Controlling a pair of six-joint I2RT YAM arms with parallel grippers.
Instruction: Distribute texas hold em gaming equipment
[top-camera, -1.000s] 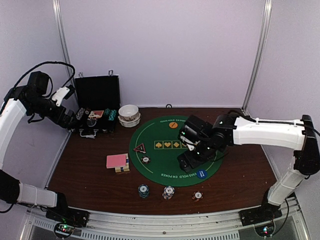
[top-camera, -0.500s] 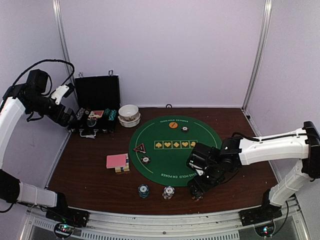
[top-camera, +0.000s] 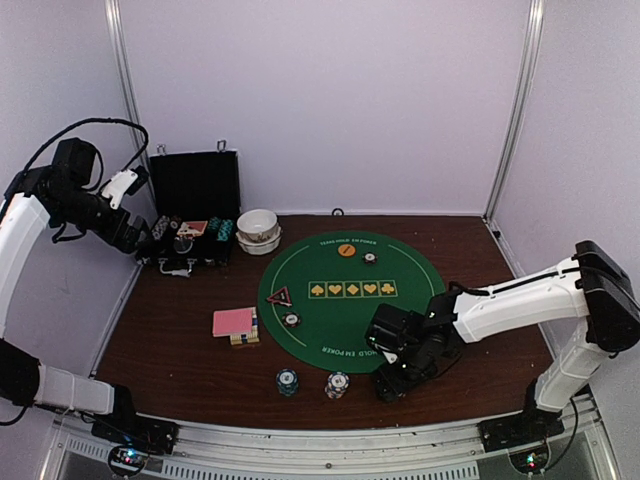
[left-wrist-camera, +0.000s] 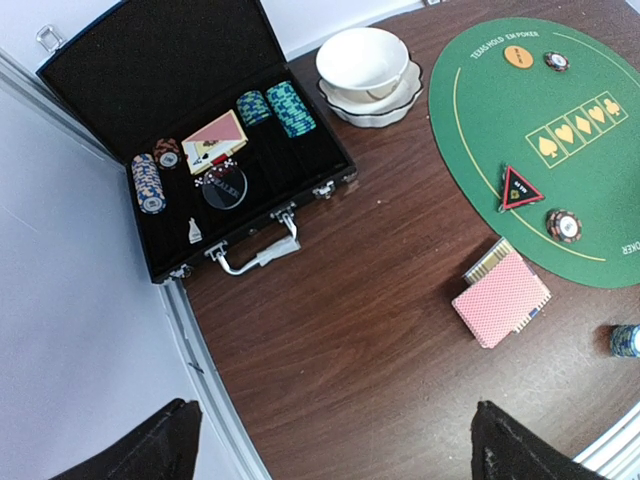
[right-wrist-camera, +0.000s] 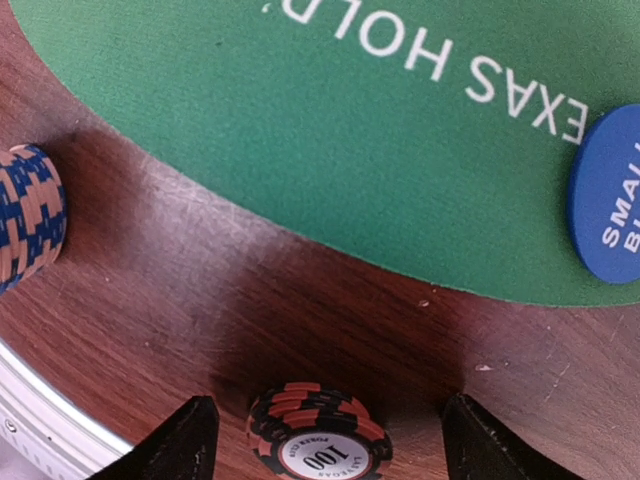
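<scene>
dark brown wooden table (top-camera: 170, 350) with pale walls (top-camera: 330, 100) around it, and a large round green felt mat (top-camera: 320, 265) lying at its middle. i have my right gripper (right-wrist-camera: 328, 405) low at the near edge of the table, just off the mat's near rim. its fingers (right-wrist-camera: 190, 440) are parted and straddle a small stack of brown-and-black striped poker chips (right-wrist-camera: 320, 445) marked 100. bare wood shows on both sides between chips and fingers, so nothing is gripped. a round blue marker button (right-wrist-camera: 610, 195) lies on the felt just inside that rim. further left along the near edge stand a white striped chip stack (top-camera: 337, 384) and a teal striped chip stack (top-camera: 288, 381), near each other. a deck of pink-backed playing cards (top-camera: 233, 321) rests on the wood just off the mat's left rim, with a red-triangle marker button (top-camera: 279, 296) and a single striped chip (top-camera: 291, 320) on the felt beside it. at the mat's far rim a round orange marker button (top-camera: 346, 250) and another single chip (top-camera: 369, 257) sit side by side. my left gripper (left-wrist-camera: 335, 420) hangs high near the far left corner, jaws spread wide with nothing between them. beside it is a black hinged case (left-wrist-camera: 150, 60) with its lid raised, holding more chip stacks (left-wrist-camera: 275, 105). two stacked white bowls (left-wrist-camera: 365, 65) sit just right of the case.
</scene>
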